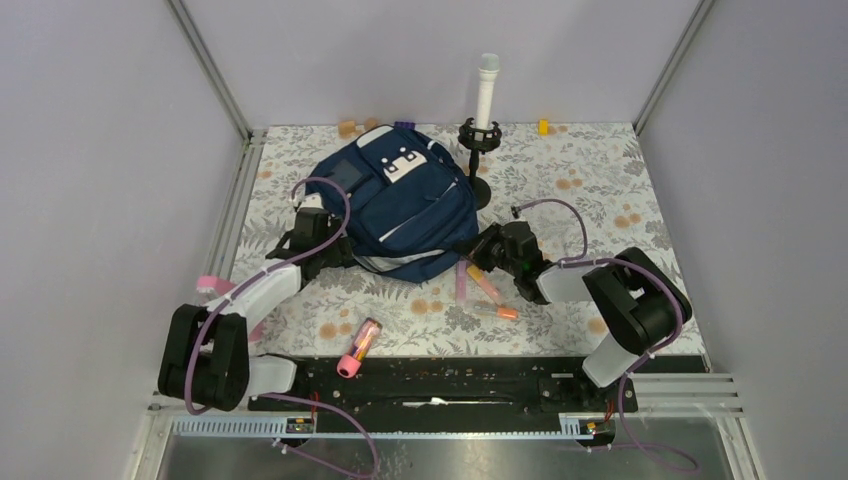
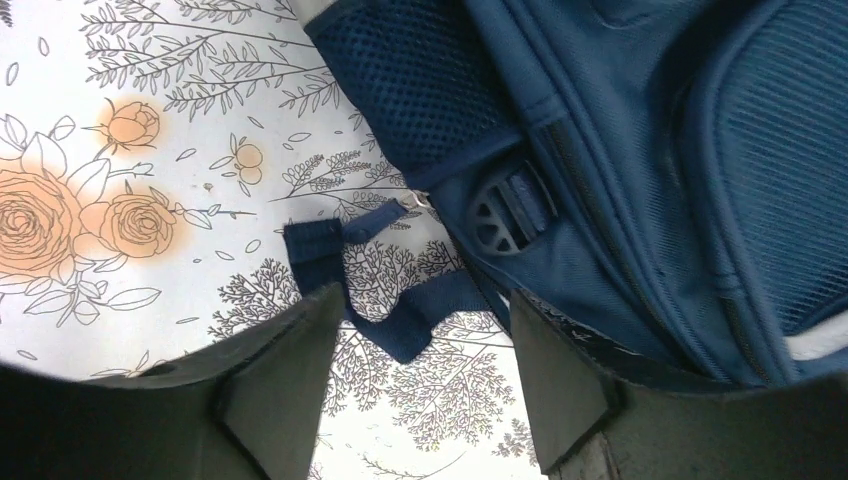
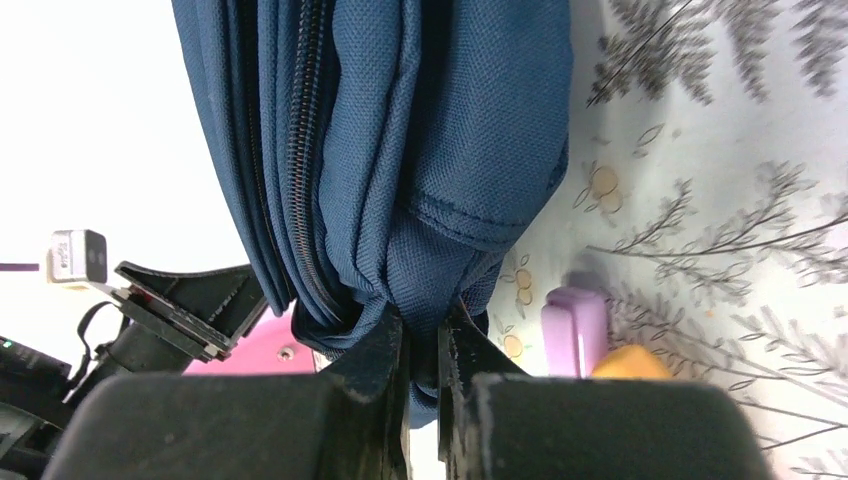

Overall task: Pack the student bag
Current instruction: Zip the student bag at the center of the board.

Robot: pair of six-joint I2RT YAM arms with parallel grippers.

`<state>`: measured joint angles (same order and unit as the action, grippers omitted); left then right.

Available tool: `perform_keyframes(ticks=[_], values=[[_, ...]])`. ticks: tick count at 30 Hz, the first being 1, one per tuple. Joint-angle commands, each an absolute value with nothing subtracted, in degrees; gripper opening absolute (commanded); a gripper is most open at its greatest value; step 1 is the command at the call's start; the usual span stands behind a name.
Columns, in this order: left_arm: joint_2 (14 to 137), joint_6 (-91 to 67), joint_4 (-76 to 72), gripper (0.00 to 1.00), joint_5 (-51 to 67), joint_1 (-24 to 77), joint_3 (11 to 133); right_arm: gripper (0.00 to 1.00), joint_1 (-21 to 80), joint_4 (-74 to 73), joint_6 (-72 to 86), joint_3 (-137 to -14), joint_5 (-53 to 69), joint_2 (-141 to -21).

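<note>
"Right gripper (image 3: 422, 345) is pinched tight on a fold of the student bag (image 3: 400, 130), right next to the zip."

"And the other one?"

"Left gripper (image 2: 425, 345) has its two fingers wide apart. A blue strap (image 2: 390, 320) lies on the cloth between them. I can't see the fingers touching it."

"What is closest to the bottom of the arms?"

"A pink tube (image 1: 358, 348), lying on the flowery cloth (image 1: 600, 170). A bit further in, a few pens (image 1: 485, 285) lie just beside the pinching gripper."

"Where is the bag?"

"In the middle of the table, a little to the left, lying flat. One gripper is at each near corner."

"And behind it?"

"A black stand (image 1: 478, 150) holds a white tube (image 1: 487, 90) straight up, just beside the bag's far right side. At the far edge sit small orange blocks (image 1: 347, 128) and a yellow block (image 1: 543, 126)."
</note>
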<state>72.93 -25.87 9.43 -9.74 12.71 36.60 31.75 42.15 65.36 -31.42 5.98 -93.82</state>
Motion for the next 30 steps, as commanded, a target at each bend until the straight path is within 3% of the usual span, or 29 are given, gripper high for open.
perform_keyframes(ticks=[1, 16, 30], values=[[74.0, -25.3, 4.4, 0.62, -5.4, 10.7, 36.5, 0.00, 26.3, 48.8, 63.7, -31.3, 4.3, -92.8], [80.2, -21.0, 10.5, 0.46, 2.1, 8.2, 41.5, 0.00, 22.2, 45.8, 62.0, -35.6, 10.2, -94.3], [90.0, -19.4, 11.5, 0.43, 11.9, 5.3, 47.5, 0.00, 21.6, 46.0, 62.0, -36.3, 12.4, -94.6]])
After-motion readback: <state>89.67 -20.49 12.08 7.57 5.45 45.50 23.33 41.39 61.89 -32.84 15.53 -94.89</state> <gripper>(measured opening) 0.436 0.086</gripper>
